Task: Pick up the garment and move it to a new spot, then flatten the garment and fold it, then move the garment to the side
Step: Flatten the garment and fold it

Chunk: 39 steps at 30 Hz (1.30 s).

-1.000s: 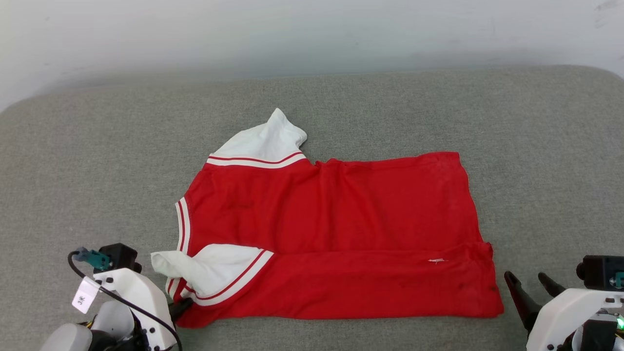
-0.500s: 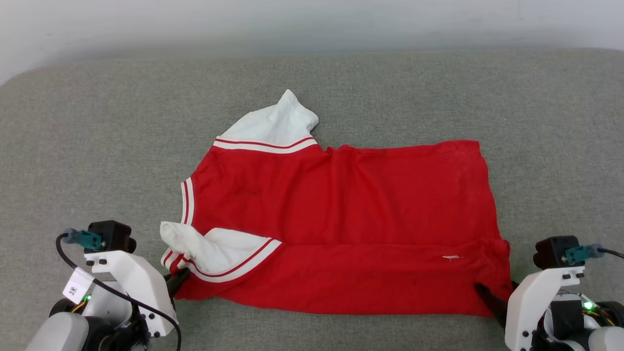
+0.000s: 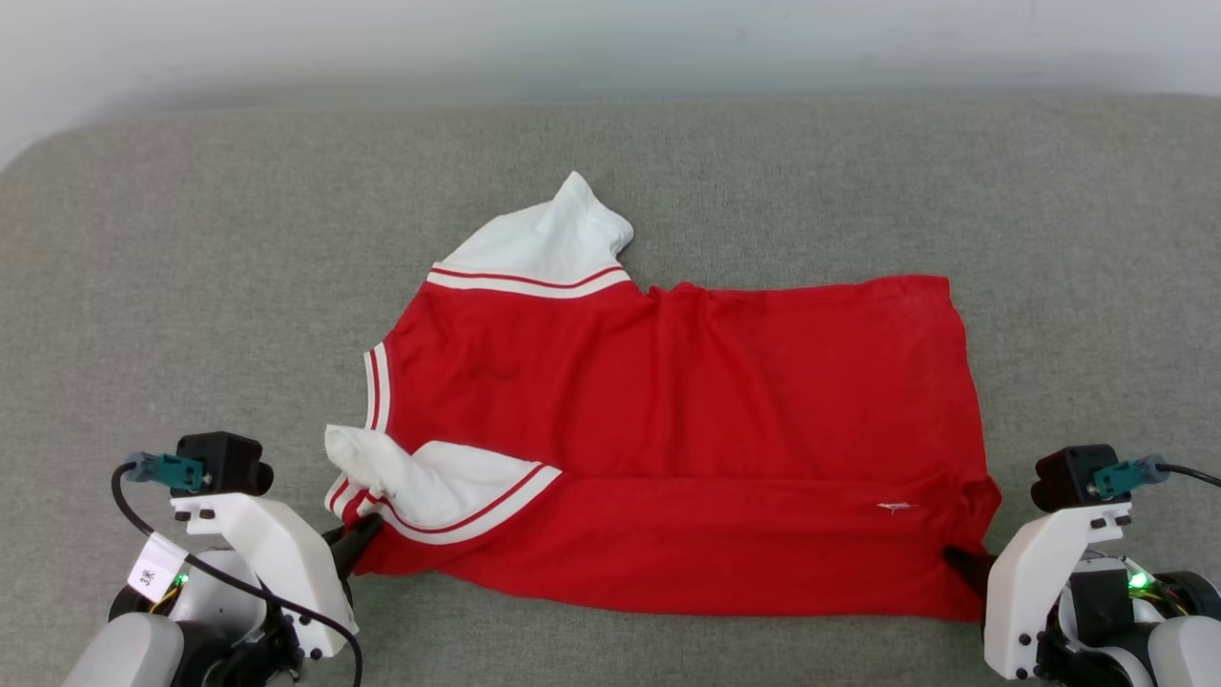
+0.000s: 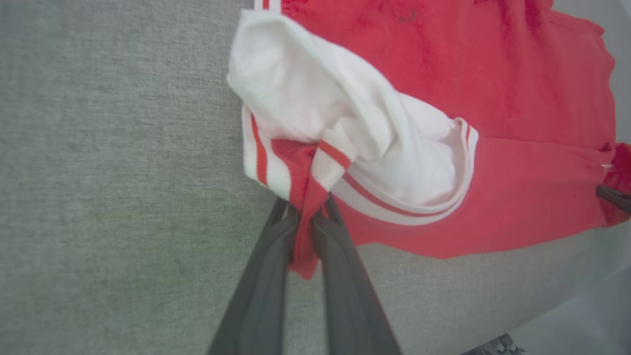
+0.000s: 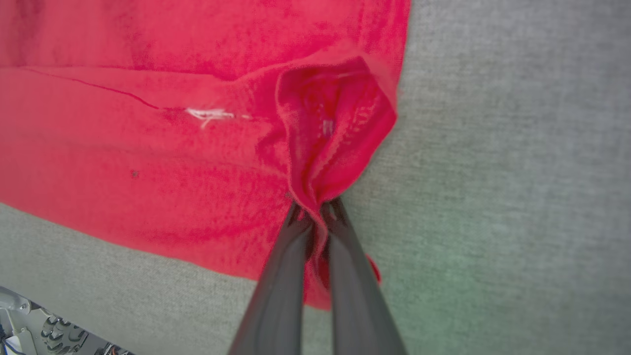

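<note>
The grey padded surface (image 3: 191, 286) runs wide ahead of both my grippers and out to either side. A pale wall (image 3: 610, 38) stands beyond its far edge, so I have open room to lift and carry forward. The garment (image 3: 687, 410) lies spread between my two grippers, its near edge folded over into a band. It looks thin, limp and light. I judge it will sag and slide unless held at two corners and kept taut. My left gripper (image 4: 305, 217) is closed on the red corner under the striped white sleeve (image 4: 345, 123). My right gripper (image 5: 315, 207) is pinched tight on the bunched hem corner, just beside the small white logo (image 5: 209, 115).
</note>
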Motion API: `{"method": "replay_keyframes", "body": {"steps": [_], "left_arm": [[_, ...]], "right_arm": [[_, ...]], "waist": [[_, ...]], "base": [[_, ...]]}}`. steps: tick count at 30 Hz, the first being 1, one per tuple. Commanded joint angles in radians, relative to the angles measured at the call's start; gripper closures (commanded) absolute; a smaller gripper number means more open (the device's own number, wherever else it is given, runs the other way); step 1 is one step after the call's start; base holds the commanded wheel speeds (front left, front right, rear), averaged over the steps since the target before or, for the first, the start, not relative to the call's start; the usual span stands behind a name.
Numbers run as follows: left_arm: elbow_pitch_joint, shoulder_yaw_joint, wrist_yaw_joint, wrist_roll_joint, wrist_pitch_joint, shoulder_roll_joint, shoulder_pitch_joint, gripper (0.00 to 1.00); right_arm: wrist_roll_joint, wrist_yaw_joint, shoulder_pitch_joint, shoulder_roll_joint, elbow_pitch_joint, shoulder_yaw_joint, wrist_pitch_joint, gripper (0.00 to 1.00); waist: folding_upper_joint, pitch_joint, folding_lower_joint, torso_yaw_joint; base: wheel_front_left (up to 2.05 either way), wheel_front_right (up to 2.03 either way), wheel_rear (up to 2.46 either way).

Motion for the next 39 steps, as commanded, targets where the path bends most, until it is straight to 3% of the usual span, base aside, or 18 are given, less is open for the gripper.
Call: {"method": "replay_keyframes", "body": {"steps": [1, 9, 24, 30, 31, 32, 33, 34, 35, 39], "left_arm": [[-0.002, 0.005, -0.003, 0.005, -0.012, 0.002, 0.005, 1.00], [-0.021, 0.008, -0.007, 0.024, -0.081, -0.006, 0.066, 1.00], [-0.069, 0.030, 0.081, -0.006, -0.090, -0.008, 0.300, 1.00], [-0.019, -0.004, 0.067, -0.009, -0.103, -0.046, 0.320, 1.00], [-0.006, -0.010, 0.060, -0.013, -0.108, -0.057, 0.310, 1.00], [0.010, -0.017, 0.052, -0.012, -0.115, -0.063, 0.299, 1.00], [0.024, -0.021, 0.047, -0.005, -0.121, -0.065, 0.288, 0.70], [0.041, -0.024, 0.044, -0.002, -0.129, -0.070, 0.280, 0.31], [0.057, -0.028, 0.039, 0.005, -0.135, -0.073, 0.274, 0.00], [0.088, -0.030, 0.017, 0.025, -0.185, -0.081, 0.236, 0.00]], "right_arm": [[0.005, -0.001, 0.001, -0.005, 0.003, 0.007, 0.001, 1.00], [0.021, 0.000, 0.062, -0.021, -0.066, 0.002, 0.007, 1.00], [0.034, -0.001, 0.264, -0.015, -0.150, -0.049, 0.032, 1.00], [0.019, 0.000, 0.287, 0.011, -0.111, -0.066, -0.019, 0.98], [0.022, 0.000, 0.290, 0.015, -0.100, -0.065, -0.025, 0.73], [0.023, 0.000, 0.287, 0.021, -0.094, -0.069, -0.046, 0.00], [0.026, 0.000, 0.283, 0.028, -0.088, -0.069, -0.063, 0.00], [0.030, 0.000, 0.288, 0.034, -0.076, -0.063, -0.072, 0.00], [0.025, 0.000, 0.288, 0.035, -0.078, -0.060, -0.096, 0.00], [0.015, 0.000, 0.284, 0.049, -0.103, -0.064, -0.221, 0.00]], "waist": [[0.0000, -0.016, 0.0000, 0.000], [0.0000, -0.106, 0.0000, 0.006], [0.0000, -0.237, 0.0000, 0.014], [0.0000, -0.234, 0.0000, 0.017], [0.0000, -0.232, 0.0000, 0.017], [0.0000, -0.230, 0.0000, 0.018], [0.0000, -0.228, 0.0000, 0.019], [0.0000, -0.227, 0.0000, 0.019], [0.0000, -0.226, 0.0000, 0.019], [0.0000, -0.224, 0.0000, 0.019]], "base": [[0.00, 0.00, 0.00], [0.00, 0.00, 0.00], [0.00, 0.00, 0.00], [0.00, 0.00, 0.00], [0.00, 0.00, 0.00], [0.00, 0.00, 0.00], [0.00, 0.00, 0.00], [0.00, 0.00, 0.00], [0.00, 0.00, 0.00], [0.00, 0.00, 0.00]]}}
